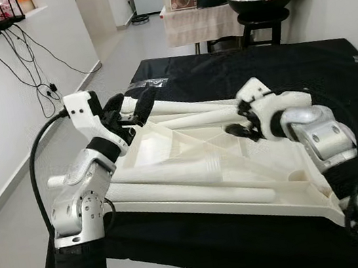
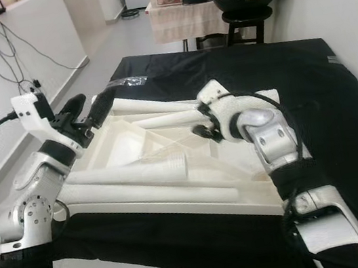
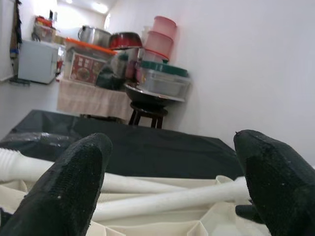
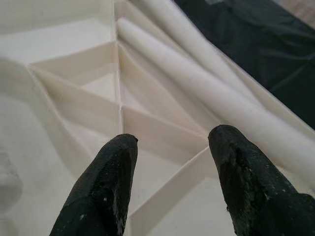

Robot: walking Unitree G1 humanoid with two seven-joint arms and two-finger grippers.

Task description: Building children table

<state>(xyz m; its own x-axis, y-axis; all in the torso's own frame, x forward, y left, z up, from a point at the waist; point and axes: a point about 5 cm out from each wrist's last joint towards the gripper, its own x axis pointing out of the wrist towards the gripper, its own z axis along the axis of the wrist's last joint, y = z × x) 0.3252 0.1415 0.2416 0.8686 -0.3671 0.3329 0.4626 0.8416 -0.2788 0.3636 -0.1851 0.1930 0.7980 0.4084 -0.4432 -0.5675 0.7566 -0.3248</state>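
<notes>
Open left pincer (image 1: 130, 109) hovers high above the long white plastic leg tubes (image 1: 188, 107); right pincer (image 4: 170, 162), probably empty, gapes above the ribbed white tabletop (image 1: 167, 143). Centre before closing.

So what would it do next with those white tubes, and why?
Probably bring the left gripper down and back toward a table leg at the near edge of the upturned tabletop. Its fingers are open and held well above the legs, holding nothing. The right gripper, also open, hangs over the tabletop's ribs, so no leg has been picked up.
</notes>
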